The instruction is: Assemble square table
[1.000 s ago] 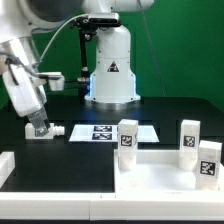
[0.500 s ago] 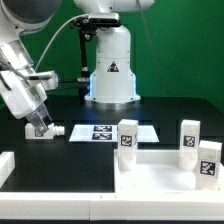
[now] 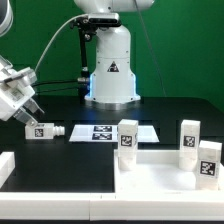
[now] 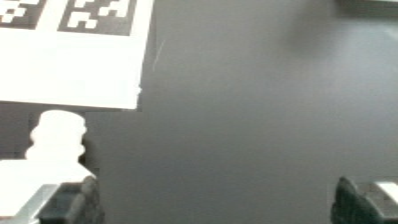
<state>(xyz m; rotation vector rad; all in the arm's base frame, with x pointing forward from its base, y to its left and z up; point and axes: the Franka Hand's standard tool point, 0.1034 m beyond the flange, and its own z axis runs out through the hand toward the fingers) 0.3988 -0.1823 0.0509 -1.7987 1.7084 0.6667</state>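
The white square tabletop (image 3: 160,180) lies at the front on the exterior view's right. Three tagged white legs stand on it: one at its back-left corner (image 3: 127,146) and two at the right (image 3: 190,138) (image 3: 209,160). A fourth tagged leg (image 3: 45,130) lies on its side on the black table at the exterior view's left; it also shows in the wrist view (image 4: 59,145). My gripper (image 3: 30,110) hangs just above and beside this leg, apart from it. In the wrist view my gripper (image 4: 217,200) is open and empty, with only dark table between the fingertips (image 4: 64,202).
The marker board (image 3: 105,132) lies flat between the lying leg and the tabletop, and shows in the wrist view (image 4: 63,55). A plain white bar (image 3: 5,166) sits at the front left edge. The robot's white base (image 3: 110,65) stands behind.
My gripper has moved toward the exterior view's left. The leg stays on the table.
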